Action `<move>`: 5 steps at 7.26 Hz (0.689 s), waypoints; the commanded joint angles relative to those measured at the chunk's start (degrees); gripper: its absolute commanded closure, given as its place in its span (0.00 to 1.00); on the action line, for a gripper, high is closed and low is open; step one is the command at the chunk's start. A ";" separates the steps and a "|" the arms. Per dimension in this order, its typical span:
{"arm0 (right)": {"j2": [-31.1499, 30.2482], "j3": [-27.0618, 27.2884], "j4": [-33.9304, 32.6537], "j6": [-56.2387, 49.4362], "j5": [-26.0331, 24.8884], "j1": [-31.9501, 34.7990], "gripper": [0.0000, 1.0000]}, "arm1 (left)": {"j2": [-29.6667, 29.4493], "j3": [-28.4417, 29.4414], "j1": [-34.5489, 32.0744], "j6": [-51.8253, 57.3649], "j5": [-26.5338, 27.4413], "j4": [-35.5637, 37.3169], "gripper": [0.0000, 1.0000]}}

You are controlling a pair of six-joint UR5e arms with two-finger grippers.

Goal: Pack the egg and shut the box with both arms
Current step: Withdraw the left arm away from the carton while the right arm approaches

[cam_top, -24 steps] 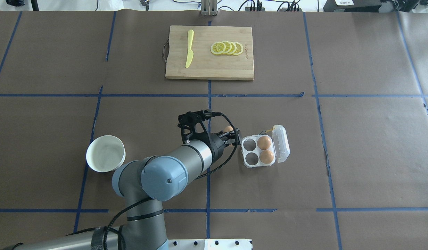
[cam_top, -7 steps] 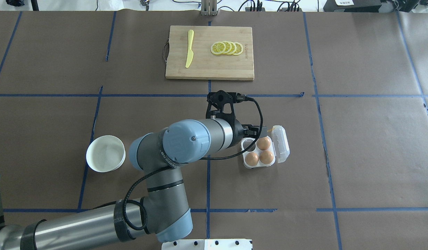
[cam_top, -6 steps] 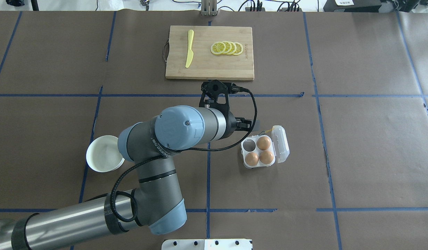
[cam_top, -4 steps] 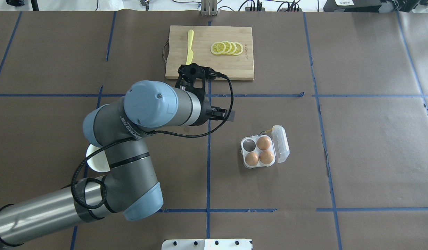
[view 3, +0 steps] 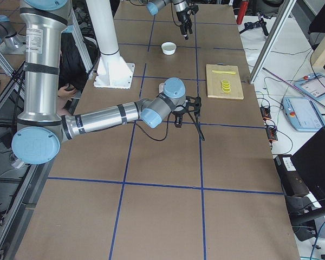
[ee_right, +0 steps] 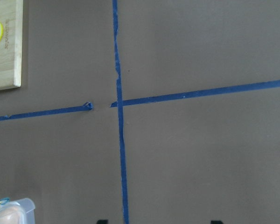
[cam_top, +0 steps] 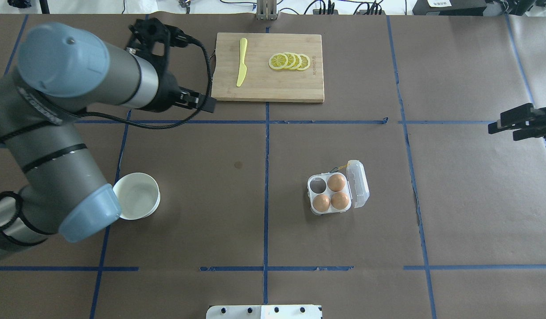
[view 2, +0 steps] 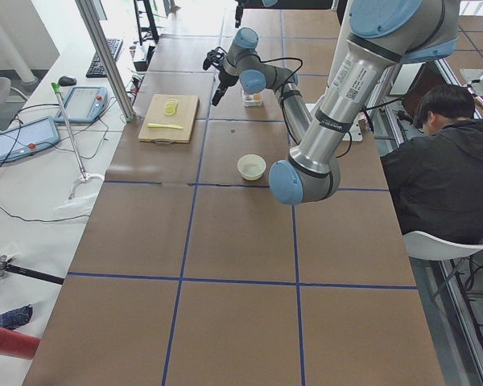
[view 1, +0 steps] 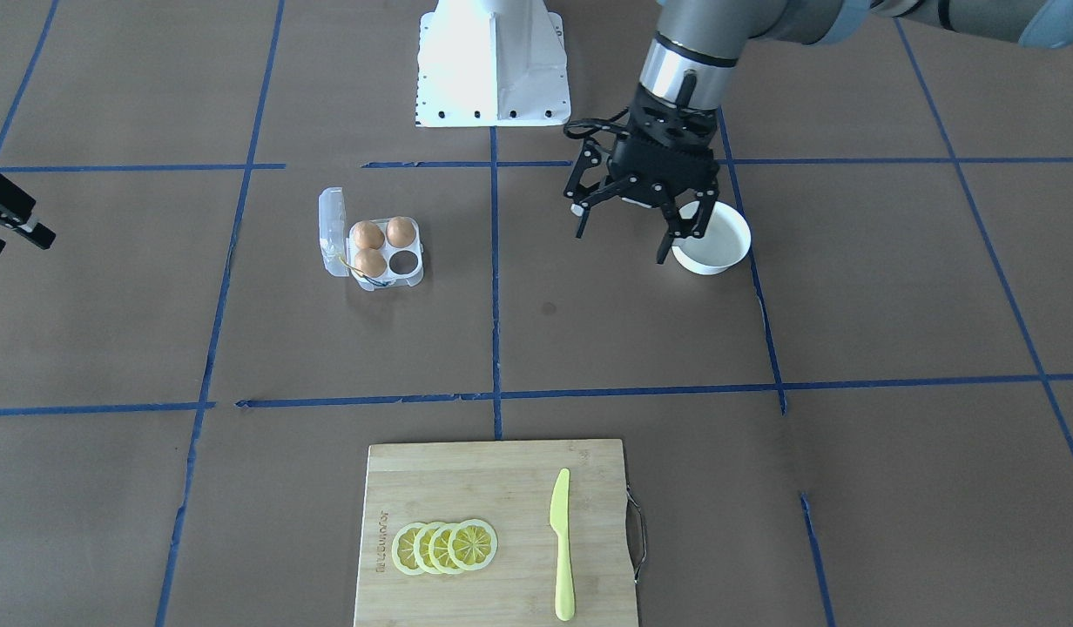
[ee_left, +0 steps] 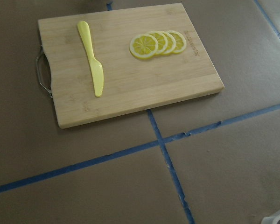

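With three eggs (cam_top: 336, 182) sitting in the clear box (cam_top: 317, 186) right of the overhead view's centre, packing is looking done and the open lid (cam_top: 360, 184) is awaiting closing, the left gripper (view 1: 621, 247) and right gripper (cam_top: 502, 132) both hanging spread, empty.

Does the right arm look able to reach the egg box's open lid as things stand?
Probably yes: the lid lies open on the box's side facing the right gripper, and nothing stands between them.

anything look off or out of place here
Nothing spilled or damaged. The box sits lid open, three eggs seated, one cell empty. Only oddities: a small dark spot on the brown paper, and a yellow band poking out beside the lid.
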 commanded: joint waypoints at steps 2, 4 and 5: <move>-0.04 -0.02 6.82 4.98 -1.73 -11.24 1.00 | 10.16 -6.55 -12.43 15.76 -4.07 1.54 0.00; 1.53 -0.10 8.50 6.99 -2.95 -17.32 1.00 | 12.72 -7.26 -20.08 24.39 -7.75 1.54 0.00; 4.06 -0.45 8.50 9.44 -6.61 -21.35 1.00 | 13.00 -7.27 -22.03 27.04 -8.81 1.54 0.00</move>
